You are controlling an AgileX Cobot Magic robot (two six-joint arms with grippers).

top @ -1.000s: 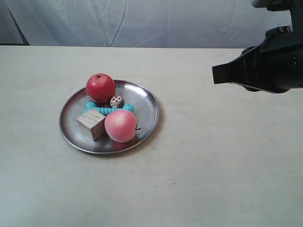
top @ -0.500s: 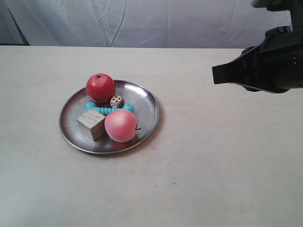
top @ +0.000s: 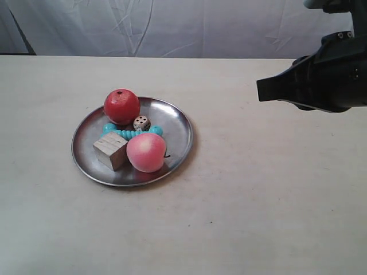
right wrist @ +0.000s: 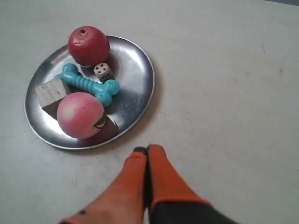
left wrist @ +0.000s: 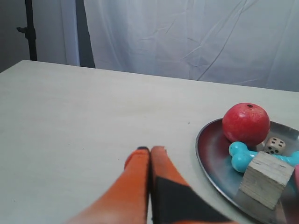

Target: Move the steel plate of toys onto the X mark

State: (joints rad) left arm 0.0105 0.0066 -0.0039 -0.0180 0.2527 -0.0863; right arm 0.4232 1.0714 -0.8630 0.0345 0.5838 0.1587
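The steel plate [top: 175,123] rests on the table, left of middle in the exterior view. On it lie a red apple [top: 121,106], a pink-red peach [top: 145,152], a turquoise bone [top: 131,133], a wooden cube [top: 110,150] and a small die [top: 141,122]. No X mark shows in any view. My right gripper [right wrist: 147,150] is shut and empty, hovering high over bare table, well to the plate's right. Out of the exterior view, my left gripper [left wrist: 149,150] is shut and empty above bare table, away from the apple [left wrist: 246,123].
The pale table [top: 258,200] runs wide around the plate. A white cloth backdrop [top: 172,26] hangs behind its far edge. A black arm [top: 312,83] juts in at the exterior view's right, above the table. A dark stand [left wrist: 30,30] rises beyond the table corner.
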